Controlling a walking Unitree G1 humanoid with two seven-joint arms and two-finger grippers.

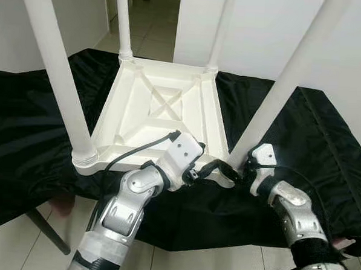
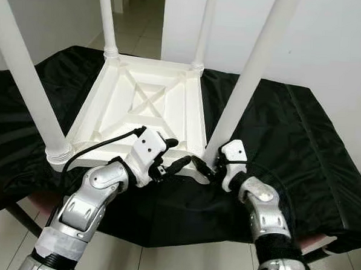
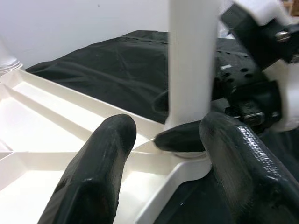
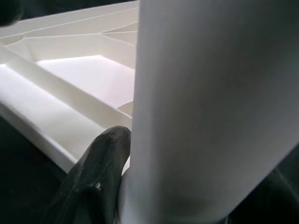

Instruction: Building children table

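A white children's table (image 1: 164,104) lies upside down on a black cloth, its legs pointing up. My right gripper (image 1: 239,171) is shut on the near right leg (image 1: 273,97) at its base, by the tabletop's corner. In the right wrist view one black finger (image 4: 98,177) presses against that leg (image 4: 215,107). My left gripper (image 1: 212,170) is open at the same corner, just left of the leg. In the left wrist view its fingers (image 3: 98,172) straddle the table's rim, with the leg (image 3: 191,60) ahead between them.
The near left leg (image 1: 56,74) rises at the left and two far legs (image 1: 123,17) stand at the back. The black cloth (image 1: 29,127) covers a low stand over a tiled floor (image 1: 35,248). White walls lie behind, with a corridor opening (image 1: 147,18) beyond.
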